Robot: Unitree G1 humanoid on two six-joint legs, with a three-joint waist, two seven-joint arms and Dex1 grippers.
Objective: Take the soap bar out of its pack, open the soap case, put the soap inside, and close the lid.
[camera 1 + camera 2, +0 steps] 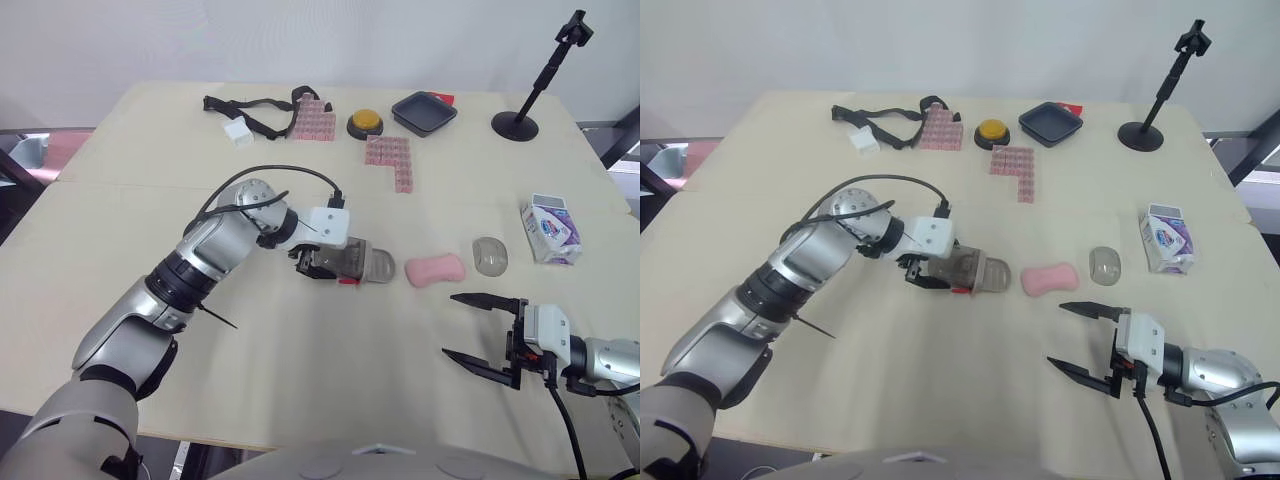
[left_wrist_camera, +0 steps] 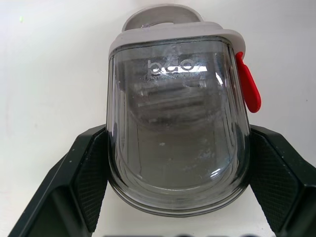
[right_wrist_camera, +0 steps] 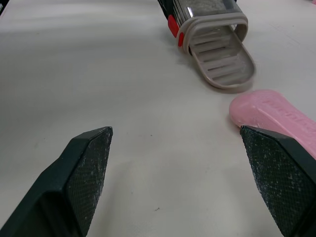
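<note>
Smoky soap case (image 1: 362, 265) between left jaws

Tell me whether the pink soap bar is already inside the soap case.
No, the soap bar lies on the table, just outside the open end of the soap case.

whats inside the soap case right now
No soap: the clear soap case looks empty, its ribbed tray slid out bare. Pink soap bar lies beside it. Left gripper hides its sides.
</note>
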